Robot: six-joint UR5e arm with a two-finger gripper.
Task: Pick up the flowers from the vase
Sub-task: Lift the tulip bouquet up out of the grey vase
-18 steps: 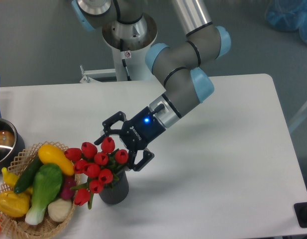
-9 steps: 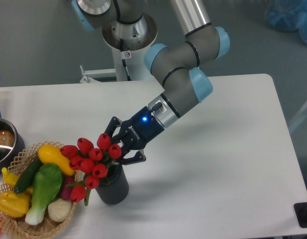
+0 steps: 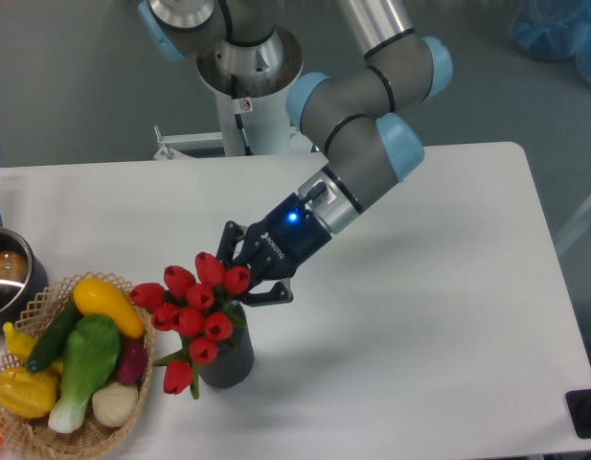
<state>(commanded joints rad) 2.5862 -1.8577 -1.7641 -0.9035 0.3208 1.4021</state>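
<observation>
The flowers (image 3: pixel 194 302) are a bunch of red tulip buds with green stems, leaning left out of the vase (image 3: pixel 227 359), a small dark grey ribbed cylinder near the table's front. My gripper (image 3: pixel 245 278) comes in from the upper right, its fingers closed around the bunch just behind the top buds. The stems still run down into the vase. The fingertips are partly hidden by the buds.
A wicker basket (image 3: pixel 27 436) with yellow and green vegetables (image 3: pixel 84 359) stands just left of the vase. A metal pot (image 3: pixel 8 273) with a blue handle sits at the left edge. The white table (image 3: pixel 429 326) stretches to the right.
The gripper closed from open onto the flowers. Bunch, vase and gripper have since shifted slightly right, and the buds sit a little higher.
</observation>
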